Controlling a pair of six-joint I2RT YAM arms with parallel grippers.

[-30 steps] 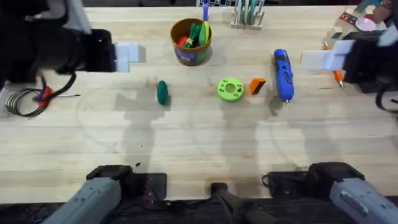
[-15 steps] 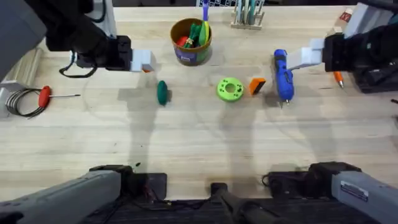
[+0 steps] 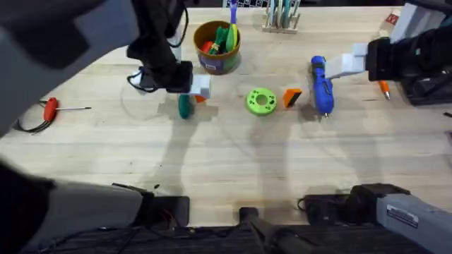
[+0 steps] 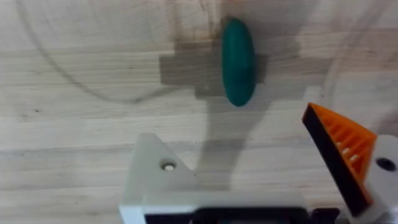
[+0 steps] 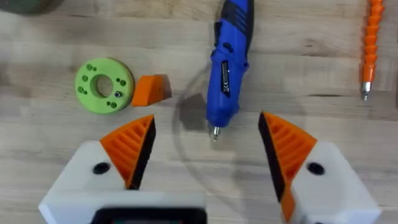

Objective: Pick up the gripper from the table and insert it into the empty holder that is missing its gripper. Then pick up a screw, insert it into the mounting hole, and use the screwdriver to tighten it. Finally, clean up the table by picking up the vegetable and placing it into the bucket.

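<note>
The small orange gripper (image 3: 292, 97) (image 5: 151, 90) lies on the table between the lime-green disc (image 3: 260, 101) (image 5: 104, 85) and the blue screwdriver (image 3: 321, 85) (image 5: 227, 68). My left gripper (image 3: 196, 95) (image 4: 227, 127) hovers open just beside the dark green vegetable (image 3: 184, 107) (image 4: 238, 60). One of its fingers is the bare white holder (image 4: 158, 177); the other carries an orange pad (image 4: 339, 152). My right gripper (image 3: 345, 65) (image 5: 206, 121) hangs open above the screwdriver's tip. The brown bucket (image 3: 217, 46) stands at the back. I cannot make out a screw for certain.
A red-handled tool with a wire loop (image 3: 49, 107) lies at the left edge. A slim orange-handled tool (image 3: 383, 88) (image 5: 370, 43) lies right of the screwdriver. A rack (image 3: 281, 17) stands at the back. The bucket holds coloured toy pieces.
My left arm has swung from the far left toward the middle and now sits beside the vegetable. My right gripper moved left over the screwdriver, then held still.
</note>
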